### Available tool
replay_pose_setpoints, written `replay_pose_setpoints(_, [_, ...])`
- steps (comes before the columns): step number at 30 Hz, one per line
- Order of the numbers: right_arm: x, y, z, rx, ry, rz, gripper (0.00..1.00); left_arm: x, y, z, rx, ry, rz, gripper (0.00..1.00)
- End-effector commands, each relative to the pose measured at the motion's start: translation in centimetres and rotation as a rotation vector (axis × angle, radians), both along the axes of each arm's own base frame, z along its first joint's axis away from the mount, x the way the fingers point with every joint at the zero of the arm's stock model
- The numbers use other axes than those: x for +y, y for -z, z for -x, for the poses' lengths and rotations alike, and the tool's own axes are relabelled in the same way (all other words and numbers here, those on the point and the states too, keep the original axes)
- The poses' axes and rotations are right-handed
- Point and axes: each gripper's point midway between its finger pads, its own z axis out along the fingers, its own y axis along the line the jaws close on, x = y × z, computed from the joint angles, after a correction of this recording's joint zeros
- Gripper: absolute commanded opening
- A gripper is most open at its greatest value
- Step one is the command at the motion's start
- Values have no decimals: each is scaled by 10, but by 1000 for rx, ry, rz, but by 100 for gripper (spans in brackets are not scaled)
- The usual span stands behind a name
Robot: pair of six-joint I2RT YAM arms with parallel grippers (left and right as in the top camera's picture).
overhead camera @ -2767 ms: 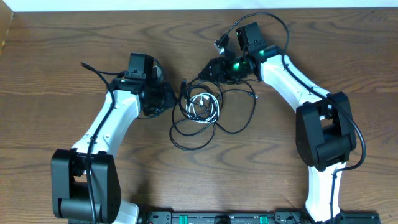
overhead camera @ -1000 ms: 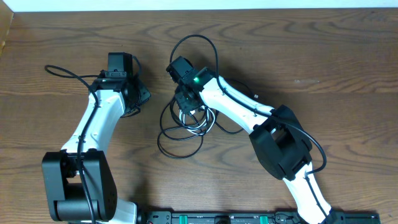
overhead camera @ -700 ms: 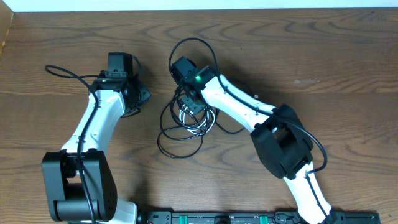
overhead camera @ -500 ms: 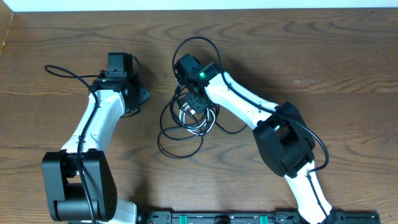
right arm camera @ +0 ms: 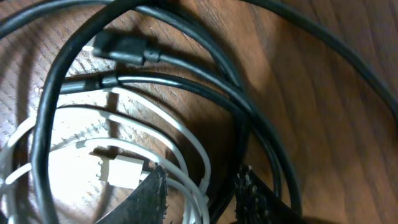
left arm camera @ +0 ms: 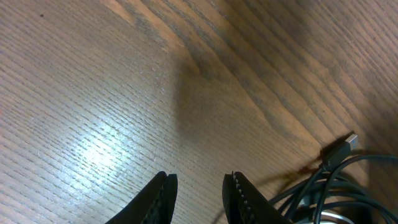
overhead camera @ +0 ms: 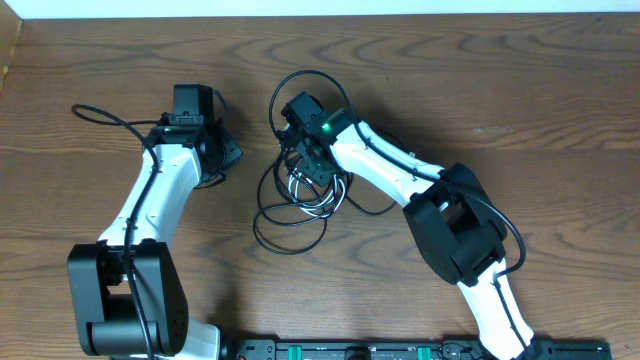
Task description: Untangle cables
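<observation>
- Cables (overhead camera: 300, 205): one heap at the centre of the overhead frame, on the table (overhead camera: 520, 90); not yet separated
- White cable (right arm camera: 37, 134): short, coiled in several turns inside the heap; black strands cross over it in the right wrist view, and its white plug end lies within the coil
- Black cables (right arm camera: 186, 87): long loops ringing the white coil and trailing toward the lower centre of the overhead frame; they cross one another at several places
- Progress, as judged: early; no cord is drawn free or laid apart, so all the sorting remains
- Right gripper (right arm camera: 202, 180): down in the heap, at its upper edge in the overhead frame; the jaws stand either side of white turns and a black strand; cannot tell whether they pinch these or only straddle them
- Left gripper (left arm camera: 200, 190): left of the heap and apart from it; jaws slightly parted with bare wood between them, holding nothing; a metal-tipped plug (left arm camera: 348, 142) and black loops show at the lower right of its view
- Change from the earliest frame: the right arm was at the upper right, its gripper at the heap's top edge, and now reaches down into the heap's top; the left arm was close beside the heap and now sits further left; the heap lies further left and spreads less to the right
- Change over the last second: the right wrist has shifted slightly; heap outline and left arm much the same
</observation>
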Motion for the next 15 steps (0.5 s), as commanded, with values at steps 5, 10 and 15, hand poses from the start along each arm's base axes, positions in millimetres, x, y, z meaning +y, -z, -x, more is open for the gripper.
replay_pose_setpoints(5, [12, 7, -4, -40, -54, -24, 7, 2, 2, 3, 9, -12, -9, 30])
replay_pose_setpoints(10, [16, -6, -6, -57, -56, -39, 1, 2, 2, 3, 9, -12, -9, 30])
replay_pose_setpoints(15, [23, -64, -11, -137, -26, -125, 1, 2, 2, 3, 9, -12, -9, 30])
